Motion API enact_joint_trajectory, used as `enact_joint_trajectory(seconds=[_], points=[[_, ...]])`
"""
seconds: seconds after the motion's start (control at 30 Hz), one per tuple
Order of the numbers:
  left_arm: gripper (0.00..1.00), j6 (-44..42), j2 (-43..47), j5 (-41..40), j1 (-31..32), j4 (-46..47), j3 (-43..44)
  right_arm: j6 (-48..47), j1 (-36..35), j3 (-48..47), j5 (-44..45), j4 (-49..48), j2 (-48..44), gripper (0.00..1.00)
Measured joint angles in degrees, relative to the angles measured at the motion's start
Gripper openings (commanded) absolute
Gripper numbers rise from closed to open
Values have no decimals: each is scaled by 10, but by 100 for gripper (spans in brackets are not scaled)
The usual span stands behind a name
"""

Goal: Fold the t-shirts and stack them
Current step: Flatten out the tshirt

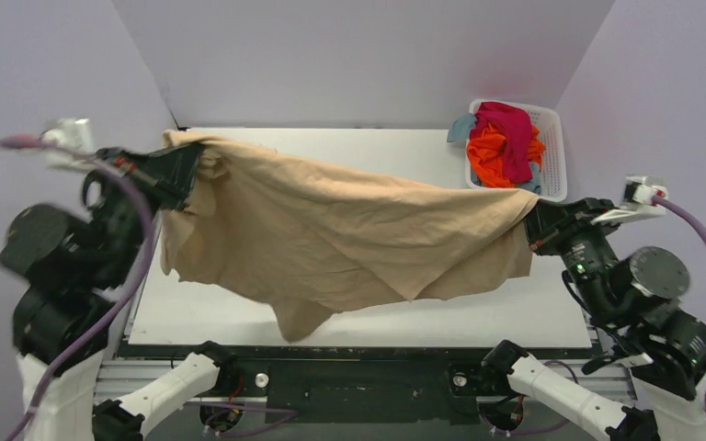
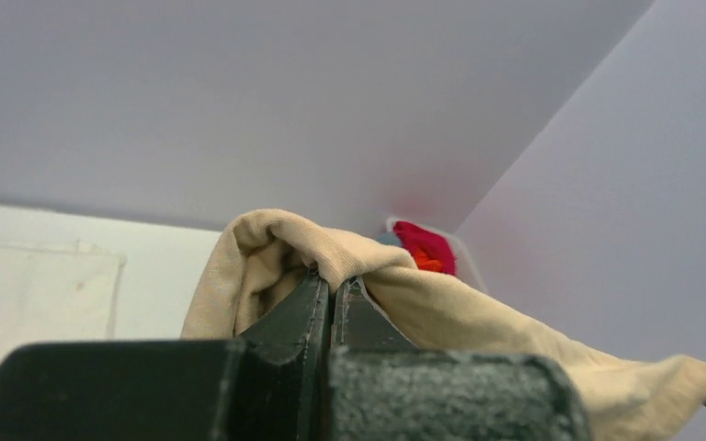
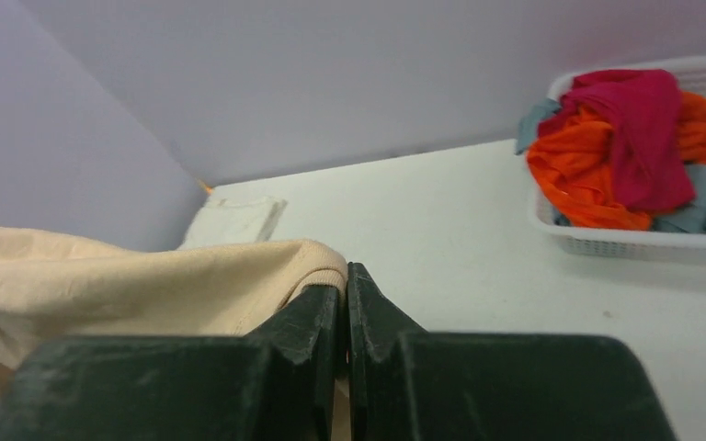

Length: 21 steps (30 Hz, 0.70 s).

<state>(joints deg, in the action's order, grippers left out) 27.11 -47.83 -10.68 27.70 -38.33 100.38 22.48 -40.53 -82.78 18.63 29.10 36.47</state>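
A large tan t-shirt (image 1: 349, 230) hangs stretched in the air between my two grippers, sagging over the white table (image 1: 515, 308). My left gripper (image 1: 193, 165) is shut on its left end; in the left wrist view the cloth (image 2: 349, 257) folds over the closed fingertips (image 2: 333, 287). My right gripper (image 1: 531, 220) is shut on its right end; the tan hem (image 3: 267, 266) is pinched there (image 3: 344, 274). A folded cream-white t-shirt (image 3: 234, 220) lies flat at the table's far left, also in the left wrist view (image 2: 37, 294). Magenta (image 1: 507, 133), orange (image 1: 492, 156) and teal (image 1: 461, 127) t-shirts are piled in the basket.
A white plastic mesh basket (image 1: 553, 147) stands at the table's back right corner, seen also in the right wrist view (image 3: 625, 241). Lilac walls close in the back and both sides. The arm bases and cables sit at the near edge.
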Motion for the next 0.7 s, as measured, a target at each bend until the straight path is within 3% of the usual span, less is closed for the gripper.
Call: enact_joint_trajectory(seconds=[0.1,0.2,0.23,0.27,0.3,0.33,0.37,0.4,0.53,0.57,0.6,0.7], points=[[0,-10,-80,-51,-1,24,-26,3,5,34,98,0,34,0],[0,-21,-199,-90,-12,59,-57,19,55,80,148,-6,99,0],[9,-24,-245,-90,-18,72,-67,29,89,100,144,-12,130,0],[15,-26,-287,-89,-25,86,-73,39,126,122,134,-25,166,7],[31,-28,-344,-82,-33,101,-79,50,163,145,115,-41,201,14],[38,-30,-389,-76,-39,111,-81,60,191,163,97,-58,233,33],[52,-32,-448,-63,-48,119,-81,70,223,181,71,-79,278,40],[57,-33,-504,-50,-56,122,-74,78,252,193,47,-95,336,50],[69,-33,-728,-11,-85,62,58,103,306,181,6,-114,518,68],[80,-33,-765,-7,-88,45,96,105,309,172,5,-110,542,74],[83,-33,-800,-5,-91,28,137,107,311,164,5,-109,564,81],[86,-35,-831,0,-90,2,178,112,312,153,10,-104,577,84]])
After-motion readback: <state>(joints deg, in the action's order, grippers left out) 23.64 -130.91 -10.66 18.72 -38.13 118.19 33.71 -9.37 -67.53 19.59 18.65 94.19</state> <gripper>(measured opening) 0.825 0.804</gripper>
